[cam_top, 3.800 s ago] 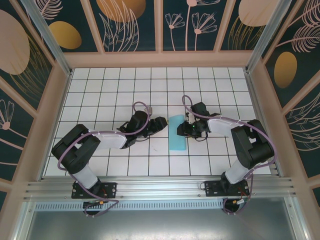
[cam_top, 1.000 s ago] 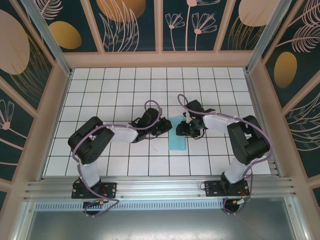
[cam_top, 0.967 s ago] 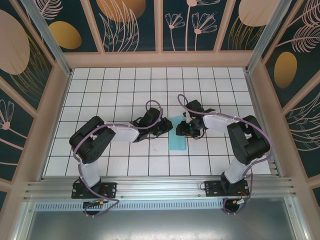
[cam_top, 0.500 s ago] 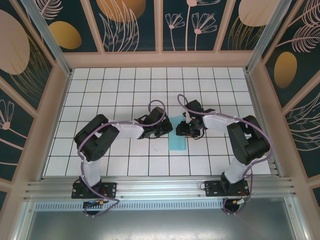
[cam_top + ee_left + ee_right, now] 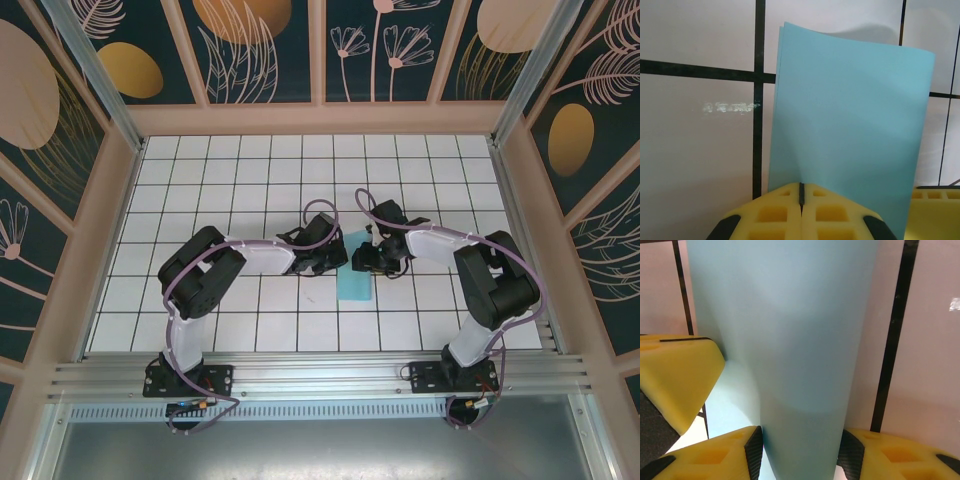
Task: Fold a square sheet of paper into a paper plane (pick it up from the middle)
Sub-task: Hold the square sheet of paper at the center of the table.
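The square sheet of paper point(image 5: 352, 280) is a light-blue strip doubled over on the white grid, mid table. My right gripper point(image 5: 366, 262) is at its upper right part. In the right wrist view the bowed paper point(image 5: 790, 335) fills the gap between both pads, and the gripper point(image 5: 800, 455) is half open. My left gripper point(image 5: 335, 258) is at the strip's left edge. In the left wrist view its yellow fingers point(image 5: 775, 215) are pressed together, and the shut gripper point(image 5: 801, 192) has its tip over the paper's point(image 5: 850, 115) near edge. I cannot tell if it pinches the paper.
The tiled table point(image 5: 200, 200) is ringed by a wooden frame point(image 5: 320, 118) with a metal rail point(image 5: 320, 380) at the near edge. Both arms meet at the middle, with their purple cables point(image 5: 318, 208) looping above the wrists.
The left arm has swung right, bringing its shut gripper up to the paper's left edge. The right arm and the paper have stayed put.
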Available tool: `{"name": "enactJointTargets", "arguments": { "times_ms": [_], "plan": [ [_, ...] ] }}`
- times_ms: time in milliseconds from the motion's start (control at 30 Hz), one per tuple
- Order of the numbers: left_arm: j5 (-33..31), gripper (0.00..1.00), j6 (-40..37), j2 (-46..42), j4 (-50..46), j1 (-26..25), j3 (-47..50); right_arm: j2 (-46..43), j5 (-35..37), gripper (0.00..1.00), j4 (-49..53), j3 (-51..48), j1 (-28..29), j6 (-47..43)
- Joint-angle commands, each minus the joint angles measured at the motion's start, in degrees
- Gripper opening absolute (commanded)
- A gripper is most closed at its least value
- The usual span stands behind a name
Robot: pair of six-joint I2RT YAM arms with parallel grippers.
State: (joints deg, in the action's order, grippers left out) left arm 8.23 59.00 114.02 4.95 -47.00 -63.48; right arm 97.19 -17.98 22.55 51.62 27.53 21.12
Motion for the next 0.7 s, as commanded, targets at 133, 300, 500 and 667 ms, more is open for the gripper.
{"name": "enactJointTargets", "arguments": {
  "times_ms": [133,300,500,667],
  "plan": [
    [-2.8,0.0,-2.0,2.3,-6.6,-0.6,-0.1,3.3,5.2,0.51,-2.5,-1.2,0.6,0.0],
    [-2.8,0.0,-1.9,1.9,-6.3,-0.6,0.4,-1.2,4.0,0.56,-1.7,-0.1,-0.4,0.1],
    [-2.8,0.0,-2.1,2.0,-6.0,-0.7,-0.1,-8.9,2.9,0.59,-2.6,-1.5,-2.3,1.9],
    [-2.6,0.0,-2.3,2.3,-6.0,-0.6,-0.1,-11.9,-3.4,0.4,-6.6,-4.0,-3.9,2.7]
  ]
}}
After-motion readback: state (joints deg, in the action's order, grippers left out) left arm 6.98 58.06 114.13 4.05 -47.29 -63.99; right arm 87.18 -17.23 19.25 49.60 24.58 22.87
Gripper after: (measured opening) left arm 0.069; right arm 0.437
